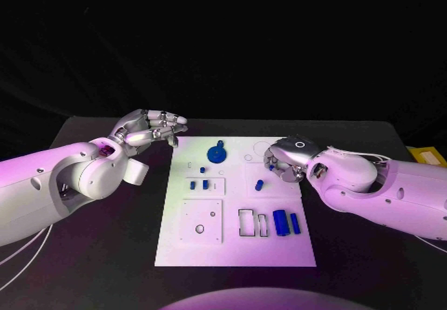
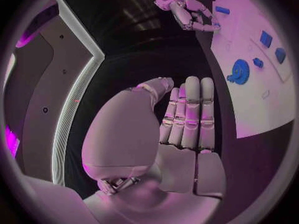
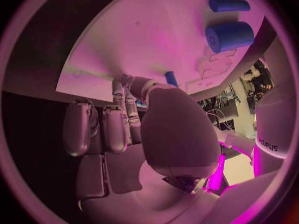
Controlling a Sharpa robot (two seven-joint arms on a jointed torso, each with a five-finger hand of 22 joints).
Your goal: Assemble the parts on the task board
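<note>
The white task board (image 1: 238, 248) lies in the middle of the black table. On it are a blue gear (image 1: 216, 154), five small blue pieces and two blue cylinders (image 1: 287, 223). My left hand (image 1: 149, 131) hovers off the board's far left corner; its fingers (image 2: 190, 114) lie side by side and hold nothing. My right hand (image 1: 284, 157) is above the board's far right part, fingertips at a small blue part (image 1: 272, 166). The thumb (image 3: 140, 84) meets the fingers beside that part (image 3: 169, 78); a grip on it is not plain.
Dark table surface (image 1: 103, 258) runs along both sides of the board. A yellow object (image 1: 424, 155) sits at the table's far right edge. Empty outlined recesses (image 1: 203, 221) take up the board's near middle part. The gear (image 2: 239, 70) lies near my left hand.
</note>
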